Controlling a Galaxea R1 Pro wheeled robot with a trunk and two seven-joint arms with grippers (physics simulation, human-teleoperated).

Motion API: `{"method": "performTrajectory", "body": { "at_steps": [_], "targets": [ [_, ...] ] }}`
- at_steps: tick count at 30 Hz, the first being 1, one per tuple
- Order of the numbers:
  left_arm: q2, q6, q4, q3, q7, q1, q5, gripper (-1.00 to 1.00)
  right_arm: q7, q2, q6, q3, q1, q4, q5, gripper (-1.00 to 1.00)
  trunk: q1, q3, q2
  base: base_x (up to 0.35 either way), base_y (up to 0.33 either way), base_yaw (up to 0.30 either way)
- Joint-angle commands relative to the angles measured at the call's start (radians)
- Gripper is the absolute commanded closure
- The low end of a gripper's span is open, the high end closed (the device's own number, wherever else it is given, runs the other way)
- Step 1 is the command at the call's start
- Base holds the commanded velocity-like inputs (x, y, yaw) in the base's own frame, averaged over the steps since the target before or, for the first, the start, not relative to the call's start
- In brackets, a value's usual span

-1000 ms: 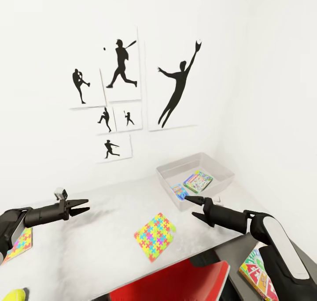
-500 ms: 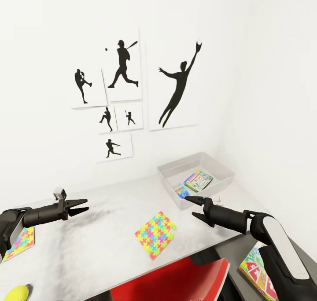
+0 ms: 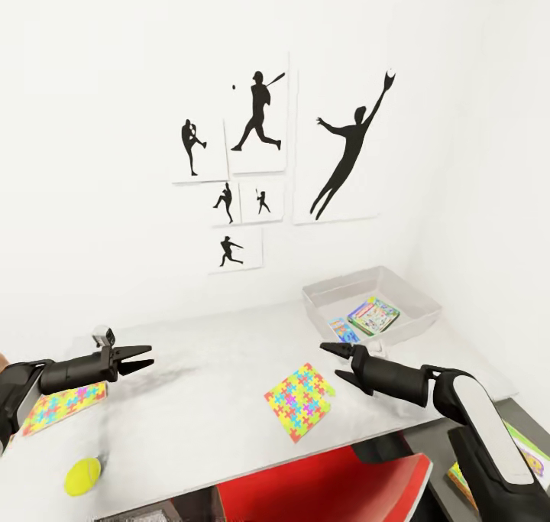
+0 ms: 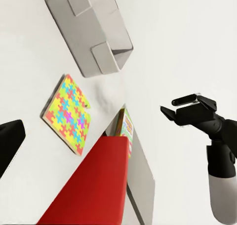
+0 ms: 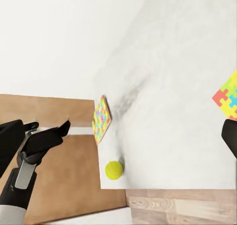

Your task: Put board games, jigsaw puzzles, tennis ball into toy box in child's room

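Our view has swung left since a moment ago, bringing the tennis ball [image 3: 82, 476] and the second puzzle [image 3: 63, 406] fully onto the worktop [image 3: 214, 354]; nothing itself moved. The toy box [image 3: 372, 306] sits at the far right, two games inside. Beside it lies the near puzzle [image 3: 300, 400]. Left end effector [image 3: 140, 358] and right end effector [image 3: 330, 360] both hover spread, empty. The low-unit game [image 3: 500, 461] is cut off behind our right arm.
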Motion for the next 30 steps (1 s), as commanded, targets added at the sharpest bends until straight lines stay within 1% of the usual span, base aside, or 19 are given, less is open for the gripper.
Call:
{"method": "performTrajectory", "body": {
  "at_steps": [1, 3, 4, 7, 17, 22, 24, 25, 27, 28, 29, 30],
  "targets": [
    [0.000, 0.011, 0.000, 0.000, -0.004, -0.001, 0.000, -1.00, -0.010, 0.003, 0.003, -0.002, -0.001, -0.001, 0.020, -1.00, 0.001, -0.002, -0.002, -0.004, 0.009, 0.284],
    [0.000, 0.011, 0.000, 0.000, -0.004, -0.001, 0.000, -1.00, -0.006, 0.007, 0.003, -0.003, -0.001, -0.001, 0.075, -1.00, 0.001, -0.002, -0.002, -0.002, 0.005, 0.285],
    [0.000, 0.011, 0.000, 0.000, -0.004, -0.001, 0.000, -1.00, -0.005, 0.008, 0.003, -0.003, -0.001, -0.001, 0.092, -1.00, 0.001, -0.002, -0.002, -0.001, 0.002, 0.286],
    [0.000, 0.011, 0.000, 0.000, -0.004, -0.001, 0.000, -1.00, -0.004, 0.009, 0.003, -0.003, -0.002, -0.001, 0.113, -1.00, 0.001, -0.002, -0.002, -0.001, 0.001, 0.286],
    [0.000, 0.010, 0.000, 0.000, -0.004, -0.001, 0.000, -1.00, -0.007, 0.006, 0.003, -0.005, -0.002, 0.000, 0.127, -1.00, 0.001, -0.003, -0.002, 0.000, 0.000, 0.282],
    [0.000, 0.010, 0.000, 0.000, -0.004, -0.001, 0.000, -1.00, -0.009, 0.005, 0.003, -0.006, -0.002, 0.000, 0.129, -1.00, 0.001, -0.004, -0.002, 0.000, -0.084, 0.103],
    [0.001, 0.009, 0.000, 0.000, -0.004, -0.001, -0.001, -1.00, -0.010, 0.005, 0.003, -0.005, -0.002, 0.000, 0.135, -1.00, 0.001, -0.004, -0.002, 0.000, -0.110, 0.024],
    [0.001, 0.009, 0.000, 0.000, -0.004, -0.001, -0.001, -1.00, -0.011, 0.006, 0.003, -0.005, -0.002, 0.000, 0.146, -1.00, 0.001, -0.004, -0.002, 0.000, -0.058, 0.012],
    [0.001, 0.009, 0.000, 0.000, -0.004, -0.001, -0.001, -1.00, -0.014, 0.008, 0.003, -0.004, -0.002, 0.000, 0.181, -1.00, 0.001, -0.004, -0.002, 0.000, -0.033, 0.007],
    [0.003, 0.010, 0.000, 0.000, -0.004, -0.001, -0.001, -1.00, -0.017, 0.009, 0.003, -0.003, -0.002, 0.000, 0.216, -1.00, 0.001, -0.004, -0.002, 0.000, -0.019, 0.004],
    [0.004, 0.010, 0.000, 0.000, -0.004, -0.001, -0.001, -1.00, -0.018, 0.010, 0.003, -0.002, -0.002, 0.000, 0.236, -1.00, 0.001, -0.004, -0.002, 0.000, -0.015, 0.003],
    [0.006, 0.009, 0.000, 0.000, -0.004, -0.001, 0.000, -1.00, -0.021, 0.012, 0.003, 0.002, -0.001, -0.001, 0.278, -1.00, 0.001, -0.004, -0.002, 0.000, -0.010, 0.002]
  ]
}}
